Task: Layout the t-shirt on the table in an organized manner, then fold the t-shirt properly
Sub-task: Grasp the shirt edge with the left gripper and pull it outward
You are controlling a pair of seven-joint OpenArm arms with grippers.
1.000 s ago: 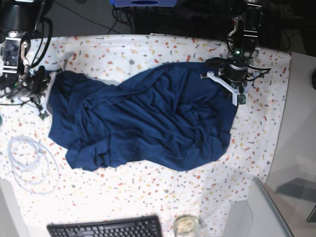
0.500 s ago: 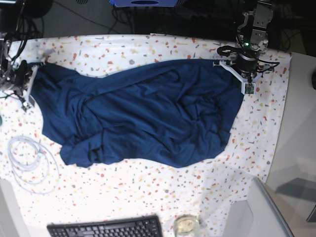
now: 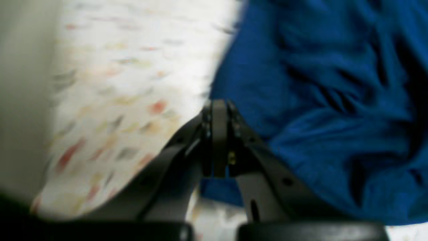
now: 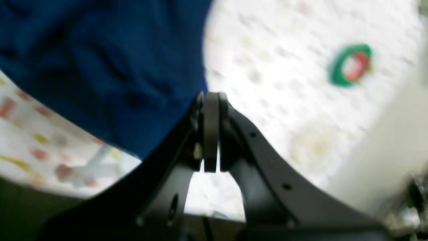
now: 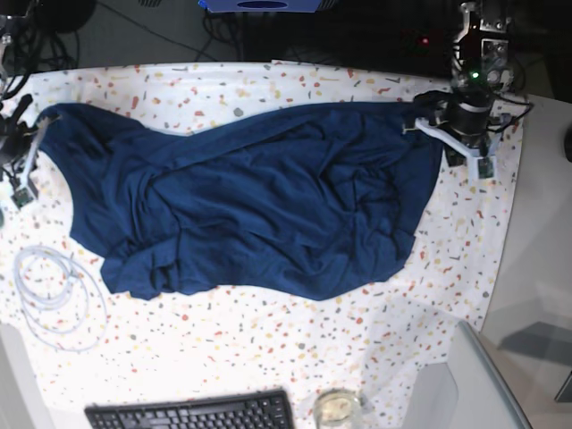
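Note:
The navy t-shirt (image 5: 259, 197) lies stretched across the speckled table (image 5: 268, 340), still creased along its near edge. At the far right corner of the shirt my left gripper (image 5: 440, 121) is shut on the t-shirt. The left wrist view shows this left gripper (image 3: 215, 107) with its jaws together and blue t-shirt (image 3: 317, 100) fabric running under them. My right gripper (image 5: 36, 130) holds the far left corner. In the right wrist view the right gripper (image 4: 210, 97) is shut at the t-shirt (image 4: 100, 67) edge.
A coiled white cable (image 5: 54, 286) lies at the left, near the shirt's lower corner. A black keyboard (image 5: 192, 413) and a glass (image 5: 338, 407) sit at the front edge. A grey surface (image 5: 541, 223) borders the right side. A green ring (image 4: 351, 65) lies on the cloth.
Both grippers have moved outward and toward the far edge, carrying the shirt's corners. The shirt is now pulled wider and flatter across the table.

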